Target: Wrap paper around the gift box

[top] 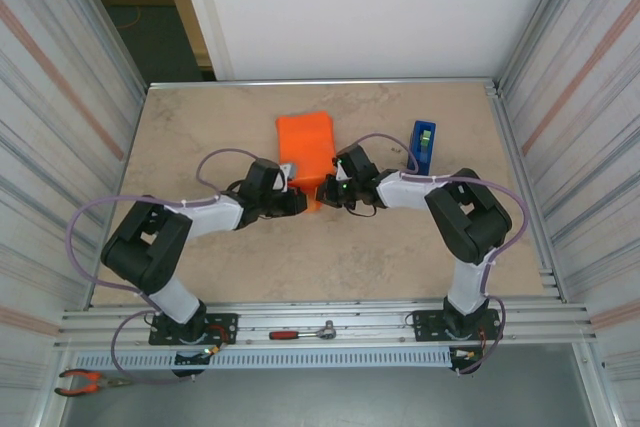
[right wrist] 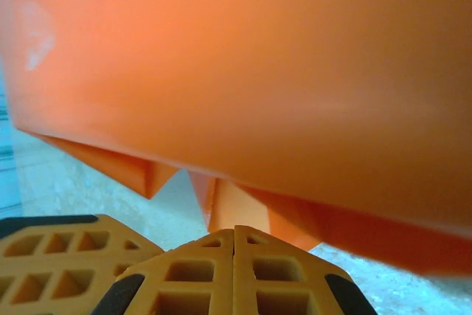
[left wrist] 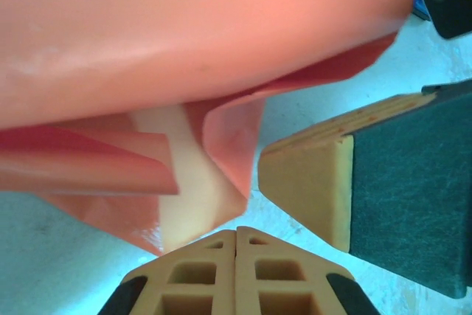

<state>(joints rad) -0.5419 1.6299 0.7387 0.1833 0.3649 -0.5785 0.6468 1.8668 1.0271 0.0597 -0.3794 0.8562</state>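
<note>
Orange thin paper sheet, plain and bright (top: 305, 147): wrapped over the parcel lying directly ahead of both sets of fingertips; smooth across its upper face, loose and creased at the end nearest the tools

Pale pink flat gift box (left wrist: 188, 182): inside the paper, just ahead of the left gripper's tips; only a narrow pale strip of it shows through the gap between the end flaps

Left gripper (left wrist: 236, 256): jaws pressed fully together, nothing visible between them, tips just beside the lower edge of the open end

Right gripper (right wrist: 234, 256): jaws likewise fully together and holding nothing that can be seen, tips close under a small folded flap; whether they touch it cannot be told. The two grippers sit side by side, near each other, at the same end of the parcel

Blue tape dispenser (top: 423, 144): standing on the beige table (top: 400, 247), beyond and to the outer side of the right gripper, apart from the parcel

Progress, as judged: the main body of the wrap looks done, with top and sides covered. Outstanding: the near end is not yet closed, its triangular flaps hang loose and the box shows through. No tape is visible on the paper. The far end's condition cannot be told
</note>
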